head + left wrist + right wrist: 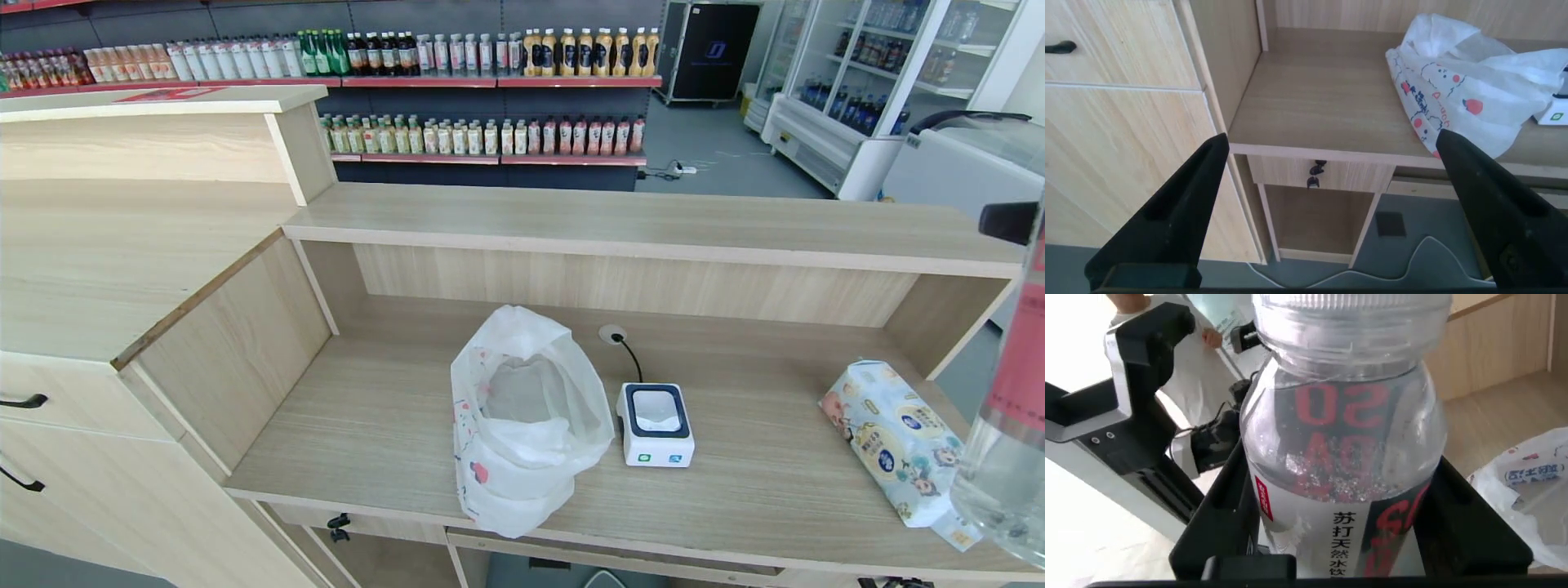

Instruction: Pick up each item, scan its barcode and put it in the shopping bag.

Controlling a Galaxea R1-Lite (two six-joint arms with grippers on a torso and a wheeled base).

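While tight around the bottle (1347, 400), right claw (1343, 498); left claw (1331, 140) agape, empty

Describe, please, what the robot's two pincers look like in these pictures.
The left pincer has two matte black fingers, broad at the base and tapering like wedges to narrow tips. The right pincer has black, flat-sided fingers with the same plain finish.

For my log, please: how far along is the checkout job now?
Done: nothing seems bagged; the bag looks empty. In hand: the right gripper holds a bottle, away from the scanner. Remaining: scanning and bagging it, then the tissue pack on the counter.
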